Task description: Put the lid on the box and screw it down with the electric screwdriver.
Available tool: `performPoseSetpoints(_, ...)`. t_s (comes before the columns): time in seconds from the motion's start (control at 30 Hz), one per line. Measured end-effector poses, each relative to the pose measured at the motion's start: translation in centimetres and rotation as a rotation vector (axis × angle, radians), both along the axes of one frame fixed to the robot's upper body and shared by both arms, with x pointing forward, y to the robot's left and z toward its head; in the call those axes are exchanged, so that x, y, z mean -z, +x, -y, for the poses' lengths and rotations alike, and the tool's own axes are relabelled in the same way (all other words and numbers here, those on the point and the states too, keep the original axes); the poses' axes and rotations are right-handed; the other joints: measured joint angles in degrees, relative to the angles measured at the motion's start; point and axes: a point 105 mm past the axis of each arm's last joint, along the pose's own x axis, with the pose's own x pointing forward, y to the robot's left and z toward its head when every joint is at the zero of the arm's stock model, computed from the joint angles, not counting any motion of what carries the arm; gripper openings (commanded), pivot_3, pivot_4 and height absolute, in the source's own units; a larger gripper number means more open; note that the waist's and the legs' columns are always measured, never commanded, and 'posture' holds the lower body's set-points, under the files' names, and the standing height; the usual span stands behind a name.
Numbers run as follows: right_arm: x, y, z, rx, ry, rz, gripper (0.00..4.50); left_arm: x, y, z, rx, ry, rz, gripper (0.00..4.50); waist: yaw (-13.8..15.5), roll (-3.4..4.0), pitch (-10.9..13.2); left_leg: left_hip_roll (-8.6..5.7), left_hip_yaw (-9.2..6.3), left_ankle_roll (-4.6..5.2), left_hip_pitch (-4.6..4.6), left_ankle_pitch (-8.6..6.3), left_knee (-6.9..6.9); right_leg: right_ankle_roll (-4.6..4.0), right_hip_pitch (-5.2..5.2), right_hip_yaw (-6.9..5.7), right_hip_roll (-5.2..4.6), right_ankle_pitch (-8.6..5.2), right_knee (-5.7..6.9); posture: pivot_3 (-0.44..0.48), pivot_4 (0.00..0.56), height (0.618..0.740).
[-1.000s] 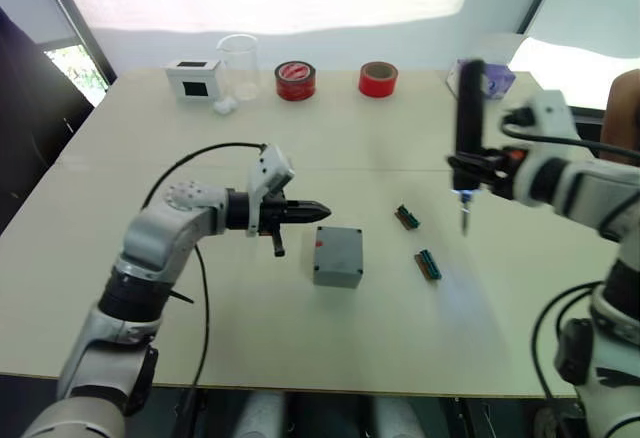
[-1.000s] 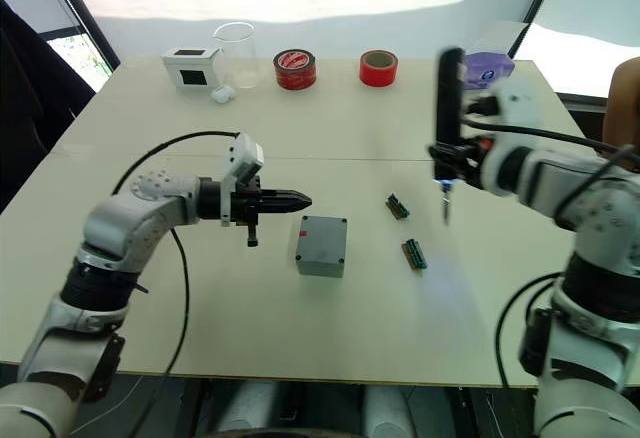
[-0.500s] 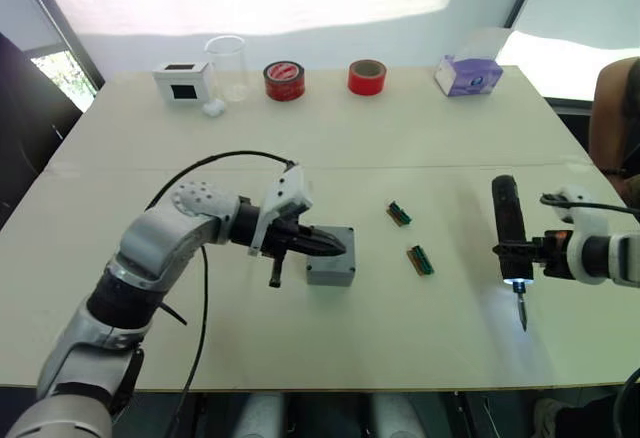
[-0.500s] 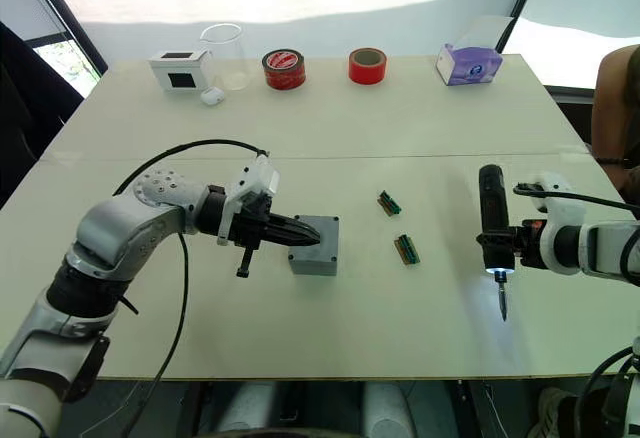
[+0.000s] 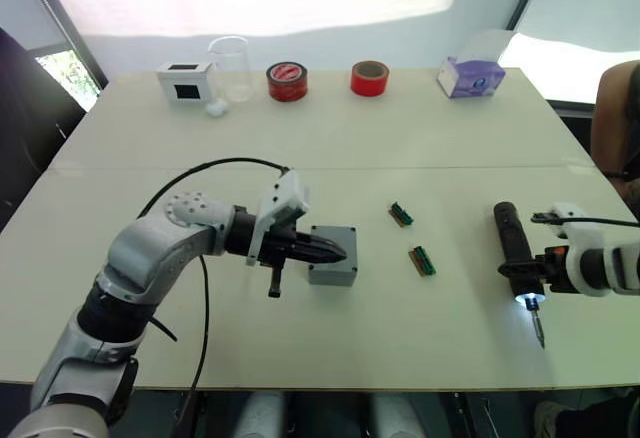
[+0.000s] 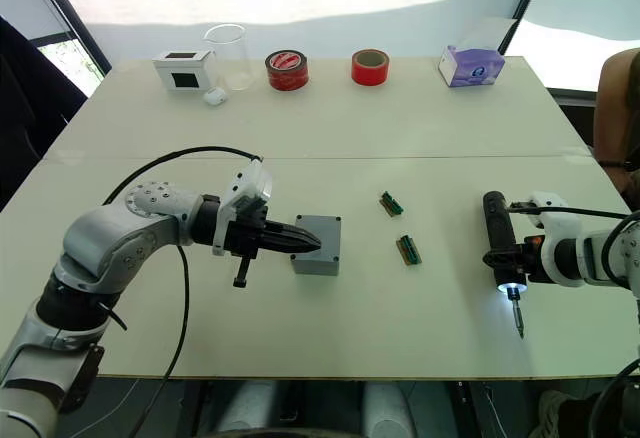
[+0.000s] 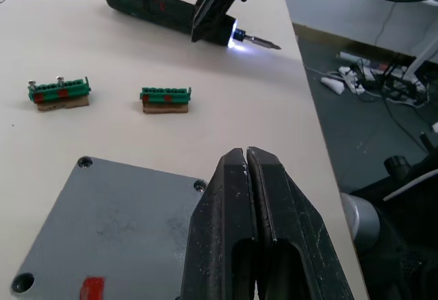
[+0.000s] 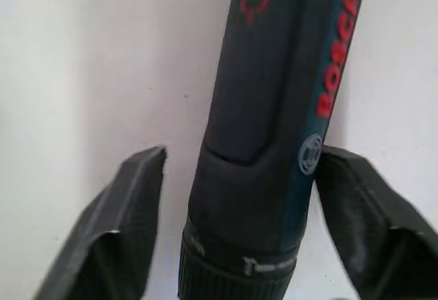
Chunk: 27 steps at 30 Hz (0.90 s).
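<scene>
The screwdriver (image 6: 498, 243) lies flat near the right edge of the table (image 6: 330, 128), its long axis running front to back with the lit bit toward the front edge. The right gripper (image 8: 239, 197) straddles it, fingers spread with a gap on one side. The box (image 5: 333, 255) with its lid (image 7: 116, 225) on sits mid-table, well apart to the left, below the closed, empty left gripper (image 7: 248, 177).

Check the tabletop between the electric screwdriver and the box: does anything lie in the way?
Yes. Two small green connector strips lie on the table between the electric screwdriver and the box; lifted over them, the path looks clear.
</scene>
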Motion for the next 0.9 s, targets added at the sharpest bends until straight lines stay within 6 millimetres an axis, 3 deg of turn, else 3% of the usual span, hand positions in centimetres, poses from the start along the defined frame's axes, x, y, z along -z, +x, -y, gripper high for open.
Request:
performPoseSetpoints(0.3, 0.0, 0.5, 0.7, -0.02, -0.056, 0.025, 4.41, 0.1, 0.4, -0.3, -0.036, 0.003, -0.003, 0.0, 0.1, -0.02, 0.0, -0.03, -0.04, 0.3, -0.01, -0.18, 0.51, 0.1, 0.28, -0.02, -0.04, 0.05, -0.04, 0.0, 0.15, 0.74)
performPoseSetpoints(0.53, -5.9, 2.3, 0.8, -0.119, -0.21, 0.229, 4.41, 0.0, 1.7, -1.6, -0.106, 0.007, -0.017, 0.0, -0.1, 0.14, 0.1, -0.01, -0.02, 0.29, -0.03, -0.18, 0.48, 0.11, 0.17, -0.01, -0.03, 0.06, -0.01, 0.0, 0.15, 0.74)
performPoseSetpoints(0.67, -8.4, 2.9, -1.4, -0.236, -0.23, 0.325, 4.41, -0.2, 2.8, -2.5, -0.152, 0.007, -0.011, 0.0, -0.1, 0.14, 0.1, -0.01, -0.02, 0.29, -0.03, -0.19, 0.48, 0.11, 0.16, -0.01, -0.04, 0.06, 0.0, 0.0, 0.15, 0.74)
performPoseSetpoints(0.8, -11.3, 4.2, -5.0, -0.385, -0.225, 0.52, 4.41, -0.2, 4.7, -4.2, -0.252, 0.021, 0.013, 0.0, -0.1, 0.15, 0.1, 0.0, -0.01, 0.29, -0.03, -0.19, 0.47, 0.12, 0.13, 0.0, -0.04, 0.06, 0.0, 0.0, 0.15, 0.74)
performPoseSetpoints(0.9, -10.3, 3.1, -10.2, -0.638, -0.139, 0.598, 4.41, 1.7, 6.2, -5.8, -0.351, 0.106, 0.048, 0.0, 0.0, 0.11, 0.1, 0.0, -0.04, 0.29, -0.04, -0.19, 0.41, 0.12, 0.11, 0.0, -0.03, 0.06, -0.01, 0.0, 0.15, 0.74)
